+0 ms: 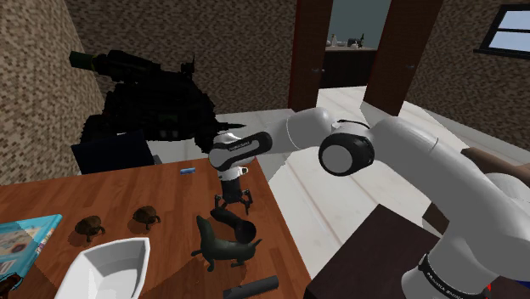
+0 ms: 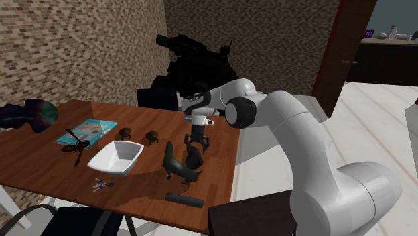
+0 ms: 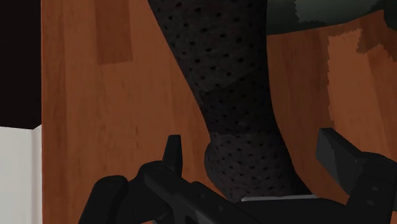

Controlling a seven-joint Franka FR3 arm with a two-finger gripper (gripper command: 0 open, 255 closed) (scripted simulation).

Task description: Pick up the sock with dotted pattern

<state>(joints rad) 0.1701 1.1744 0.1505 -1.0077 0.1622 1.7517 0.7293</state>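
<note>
The dotted sock (image 3: 235,95) is black with a fine dot pattern and lies on the wooden table (image 3: 95,127), stretching away from the hand. My gripper (image 3: 254,151) is open and hangs straight over the sock's near end. One finger stands on each side of the sock and neither touches it. In the shoulder view the gripper (image 1: 233,202) points down just above the dark sock (image 1: 236,224), close to the table's right edge. The second exterior view shows the gripper (image 2: 196,143) over the sock (image 2: 193,159).
A dark dog figure (image 1: 222,246) stands right beside the sock. Nearby are a white bowl (image 1: 110,263), two small brown objects (image 1: 89,225) (image 1: 146,217), a black cylinder (image 1: 252,287), a small blue item (image 1: 187,171) and a book (image 1: 21,242). The table edge (image 3: 39,95) runs close to one finger.
</note>
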